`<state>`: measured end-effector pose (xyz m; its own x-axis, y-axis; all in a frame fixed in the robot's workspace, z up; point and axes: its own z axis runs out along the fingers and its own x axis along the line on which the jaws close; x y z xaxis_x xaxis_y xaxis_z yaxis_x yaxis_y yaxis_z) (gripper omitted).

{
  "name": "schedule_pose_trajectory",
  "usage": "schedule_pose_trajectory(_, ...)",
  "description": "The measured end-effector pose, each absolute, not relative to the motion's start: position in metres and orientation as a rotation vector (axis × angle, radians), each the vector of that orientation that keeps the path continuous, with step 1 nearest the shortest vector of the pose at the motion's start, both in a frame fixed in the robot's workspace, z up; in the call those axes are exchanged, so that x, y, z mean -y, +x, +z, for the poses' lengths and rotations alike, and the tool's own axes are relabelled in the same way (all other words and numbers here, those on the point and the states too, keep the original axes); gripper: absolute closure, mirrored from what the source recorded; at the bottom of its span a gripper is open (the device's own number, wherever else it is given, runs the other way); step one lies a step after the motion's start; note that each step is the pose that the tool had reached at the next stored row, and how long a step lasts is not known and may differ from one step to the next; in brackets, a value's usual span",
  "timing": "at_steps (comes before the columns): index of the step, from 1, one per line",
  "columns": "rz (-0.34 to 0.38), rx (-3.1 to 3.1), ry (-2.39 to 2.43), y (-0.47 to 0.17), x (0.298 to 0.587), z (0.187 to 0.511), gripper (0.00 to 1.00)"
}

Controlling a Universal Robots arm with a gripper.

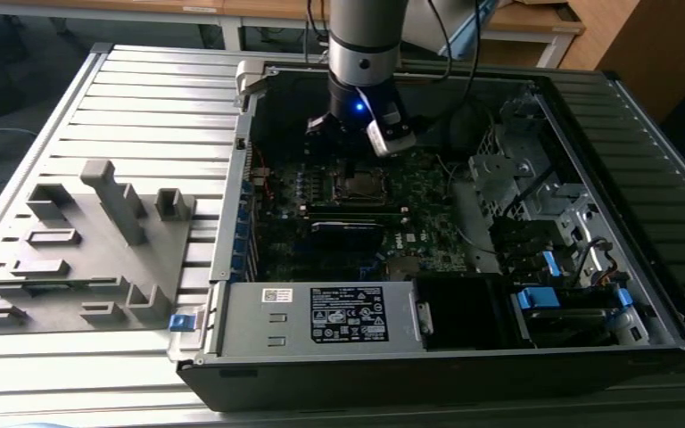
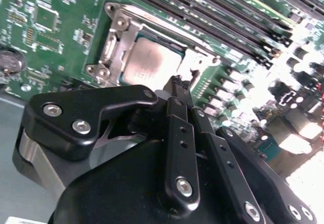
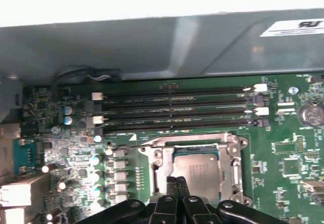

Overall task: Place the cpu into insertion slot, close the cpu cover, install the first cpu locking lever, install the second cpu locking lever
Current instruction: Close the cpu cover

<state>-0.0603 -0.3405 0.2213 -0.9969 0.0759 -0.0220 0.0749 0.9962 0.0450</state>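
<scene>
Black claw (image 3: 175, 182), closed on nothing, is hovering above the small grey-topped square cpu (image 3: 196, 168), which is lying framed by the shiny silver square cpu cover (image 3: 234, 158), at six o'clock from the claw in the exterior view.

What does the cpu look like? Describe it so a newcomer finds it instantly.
Look inside the open computer case, on the green motherboard. Beside the long black memory slots sits the shiny silver cpu cover; the cpu is the dull grey square in its cut-out.
</scene>
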Motion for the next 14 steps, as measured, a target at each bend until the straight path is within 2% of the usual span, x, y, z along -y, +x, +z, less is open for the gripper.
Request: schedule_pose_trajectory(14,0.069,-3.115,0.118,-0.041,0.34,0.221,0.89)
